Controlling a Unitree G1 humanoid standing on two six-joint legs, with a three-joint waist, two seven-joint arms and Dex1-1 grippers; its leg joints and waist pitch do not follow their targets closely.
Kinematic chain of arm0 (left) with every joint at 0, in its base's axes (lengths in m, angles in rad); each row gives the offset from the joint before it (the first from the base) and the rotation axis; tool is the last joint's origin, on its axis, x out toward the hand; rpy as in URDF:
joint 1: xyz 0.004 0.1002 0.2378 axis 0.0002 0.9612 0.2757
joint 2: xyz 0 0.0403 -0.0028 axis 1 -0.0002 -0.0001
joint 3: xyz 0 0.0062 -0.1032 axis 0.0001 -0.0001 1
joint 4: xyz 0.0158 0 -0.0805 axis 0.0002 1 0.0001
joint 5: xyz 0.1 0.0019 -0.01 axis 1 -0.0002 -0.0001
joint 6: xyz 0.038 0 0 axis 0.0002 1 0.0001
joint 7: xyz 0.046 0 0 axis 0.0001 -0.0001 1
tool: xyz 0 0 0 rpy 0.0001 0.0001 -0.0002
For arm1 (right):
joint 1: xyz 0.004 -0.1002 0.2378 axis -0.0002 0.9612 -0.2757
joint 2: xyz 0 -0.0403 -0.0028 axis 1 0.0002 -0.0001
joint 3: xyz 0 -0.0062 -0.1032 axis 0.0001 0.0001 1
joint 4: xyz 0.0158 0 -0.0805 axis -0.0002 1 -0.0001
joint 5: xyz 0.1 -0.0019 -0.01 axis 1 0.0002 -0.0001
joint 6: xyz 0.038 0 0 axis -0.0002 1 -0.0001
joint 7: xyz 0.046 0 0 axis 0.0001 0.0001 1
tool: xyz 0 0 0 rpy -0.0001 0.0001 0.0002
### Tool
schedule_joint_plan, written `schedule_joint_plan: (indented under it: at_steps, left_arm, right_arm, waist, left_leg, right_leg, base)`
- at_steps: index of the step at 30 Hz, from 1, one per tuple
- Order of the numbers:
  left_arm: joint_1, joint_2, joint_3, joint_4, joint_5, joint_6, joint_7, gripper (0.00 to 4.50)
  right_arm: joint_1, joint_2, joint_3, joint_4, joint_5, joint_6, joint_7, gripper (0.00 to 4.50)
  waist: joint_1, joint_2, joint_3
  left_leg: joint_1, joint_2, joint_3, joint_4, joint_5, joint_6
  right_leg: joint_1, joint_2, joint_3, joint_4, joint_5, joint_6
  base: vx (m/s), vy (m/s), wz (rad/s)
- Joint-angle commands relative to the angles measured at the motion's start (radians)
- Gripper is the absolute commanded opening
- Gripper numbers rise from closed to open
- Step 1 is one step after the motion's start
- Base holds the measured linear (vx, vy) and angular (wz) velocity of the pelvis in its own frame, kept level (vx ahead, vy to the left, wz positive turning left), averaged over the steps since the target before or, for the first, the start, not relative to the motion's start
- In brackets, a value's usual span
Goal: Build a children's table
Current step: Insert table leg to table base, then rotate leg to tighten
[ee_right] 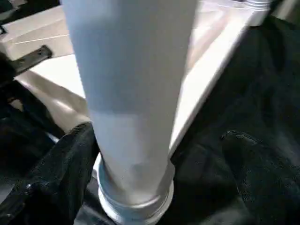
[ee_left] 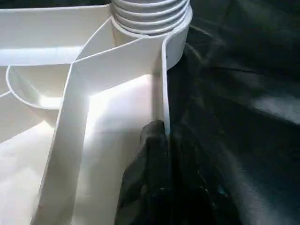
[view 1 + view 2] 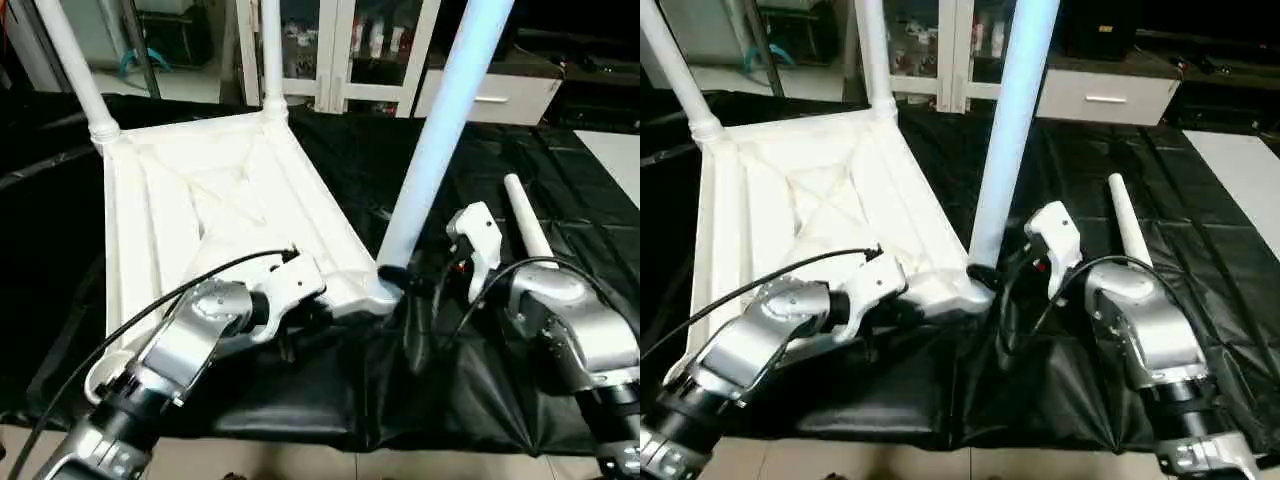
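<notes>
At the near right corner of the white plastic square tabletop [image 3: 215, 215], lying ribs-up on the black sheet [image 3: 470, 380], a long white tube leg [image 3: 440, 130] stands seated in its rounded corner socket [image 3: 372, 292]. The right gripper [image 1: 164, 154] has its two black fingers [image 1: 51, 173] spread wide, one on each side of the leg's threaded collar, with a gap showing on the far finger's side, so nothing is clamped. The left gripper [image 2: 161, 164] is pressed shut, its fingers together against the tabletop's outer rim just beside that same socket, steadying the slab.

Two more legs rise from the far corners of the tabletop: one at the far left [image 3: 75, 65], one at the far right [image 3: 270, 55]. The fourth white tube leg [image 3: 525, 225] lies loose on the sheet, off to the right of the socket, beyond the right forearm. The near left socket [image 3: 100, 378] looks empty.

Judging from this, the third leg is in and the right gripper is about to close on it. To do it well, the fingers should close evenly on the tube, without nudging it sideways; the leg leans slightly and a knock could loosen its seat. The left gripper's brace on the rim is worth keeping until the right one is clear. Then comes the loose leg, best gripped near its middle so it hangs balanced on the way to the near left socket.
</notes>
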Motion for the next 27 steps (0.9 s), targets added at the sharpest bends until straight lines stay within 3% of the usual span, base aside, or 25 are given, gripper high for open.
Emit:
schedule_joint_plan:
  at_steps: [1,8,12,27]
  left_arm:
    - [0.004,0.007,-0.046,-0.045,-0.022,-0.026,-0.07,0.0]
    - [-0.006,0.026,-0.054,-0.043,-0.025,-0.048,-0.11,0.0]
    - [-0.014,0.036,-0.055,-0.037,-0.025,-0.052,-0.118,0.0]
    - [-0.018,0.048,-0.062,-0.03,-0.026,-0.06,-0.135,0.0]
  right_arm:
    - [0.013,-0.022,0.01,-0.019,0.012,0.006,0.048,4.46]
    - [0.029,-0.041,0.022,-0.04,0.03,0.01,0.112,4.46]
    - [0.034,-0.05,0.03,-0.044,0.038,0.006,0.147,4.46]
    - [0.038,-0.07,0.043,-0.036,0.032,-0.008,0.225,3.35]
  waist:
    - [-0.001,-0.007,-0.059]
    - [0.007,-0.001,-0.058]
    - [0.009,-0.002,-0.057]
    - [0.013,-0.003,-0.062]
  left_leg:
    - [0.012,0.034,-0.001,-0.056,-0.049,0.104]
    - [0.015,0.036,-0.002,-0.057,-0.079,0.085]
    - [0.016,0.036,-0.001,-0.058,-0.102,0.071]
    - [0.016,0.035,-0.002,-0.054,-0.072,0.081]
  right_leg:
    - [0.056,-0.037,0.035,-0.049,0.036,-0.291]
    - [0.054,-0.037,0.034,-0.05,0.001,-0.287]
    - [0.053,-0.037,0.035,-0.052,-0.025,-0.28]
    - [0.057,-0.037,0.033,-0.046,0.017,-0.289]
  base:
    - [0.0,0.0,0.0]
    - [0.0,0.0,0.0]
    - [0.0,0.0,0.0]
    - [0.0,0.0,0.0]
